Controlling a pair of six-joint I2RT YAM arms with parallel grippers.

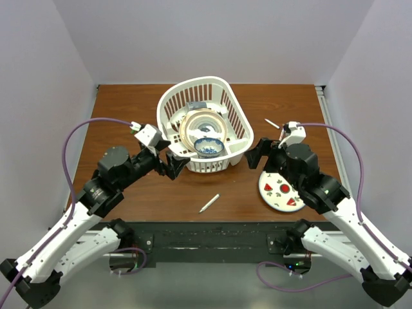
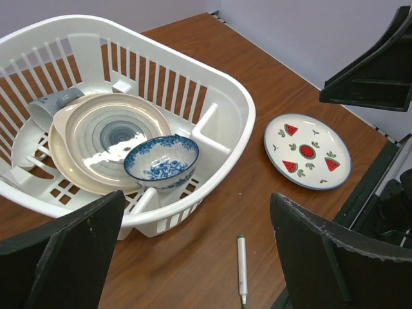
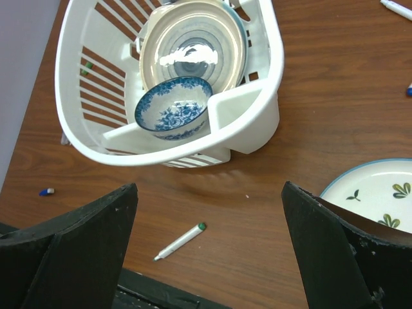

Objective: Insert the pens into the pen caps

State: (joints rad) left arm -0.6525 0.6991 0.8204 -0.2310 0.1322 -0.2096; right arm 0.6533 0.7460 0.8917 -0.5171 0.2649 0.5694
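Tabletop (image 1: 129, 106) of brown wood carries a white basket (image 1: 196, 82), sitting between the two pincers and just ahead of them. The left pincer (image 1: 179, 165) and the right pincer (image 1: 256, 154) both hover spread wide, nothing held in either. A watermelon plate (image 1: 281, 191) lies behind the right pincer, partly under that arm. A blue-patterned bowl (image 1: 209, 147) rests in the basket's near end, between both pincers. A green-ended pen (image 1: 209, 203) lies nearer the arm bases than either pincer, roughly midway between them; a second pen (image 1: 271, 123) lies just beyond the right pincer. A tiny blue cap (image 3: 46, 191) lies on the left pincer's side of the basket.
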